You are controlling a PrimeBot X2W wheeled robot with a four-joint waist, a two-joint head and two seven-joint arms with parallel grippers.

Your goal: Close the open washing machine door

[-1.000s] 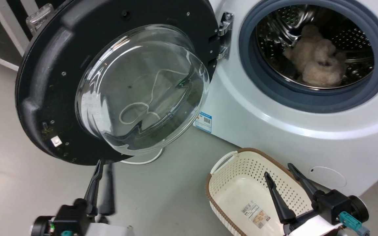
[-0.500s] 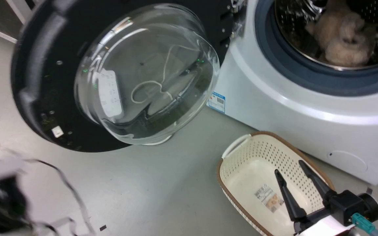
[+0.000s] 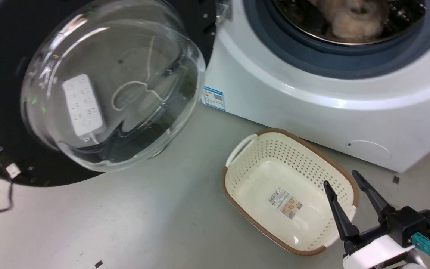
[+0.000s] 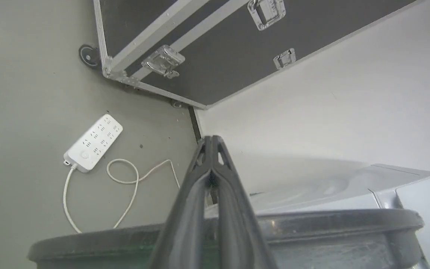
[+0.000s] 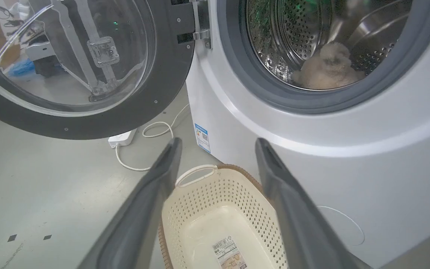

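Observation:
The washing machine door [image 3: 110,86], a black rim around a bulging clear glass bowl, hangs open to the left of the white washing machine [image 3: 312,108]. In the left wrist view my left gripper [image 4: 211,139] is shut on nothing. Its fingers reach over the door's dark rim edge [image 4: 330,224], with the washing machine [image 4: 405,194] beyond. My right gripper [image 3: 341,178] stands open low at the right, above the basket. The right wrist view shows the right gripper [image 5: 218,141] facing the washing machine [image 5: 349,168] and the open door [image 5: 88,67].
A cream perforated basket [image 3: 254,139] sits on the floor in front of the machine. A fluffy beige item [image 5: 327,71] lies in the drum. Behind the door are a white power strip [image 4: 93,144] with its cord and a black flight case [image 4: 218,56].
The head camera has shifted, so the whole scene moved. My left gripper has shut and left the lower left of the head view. The right gripper stays open.

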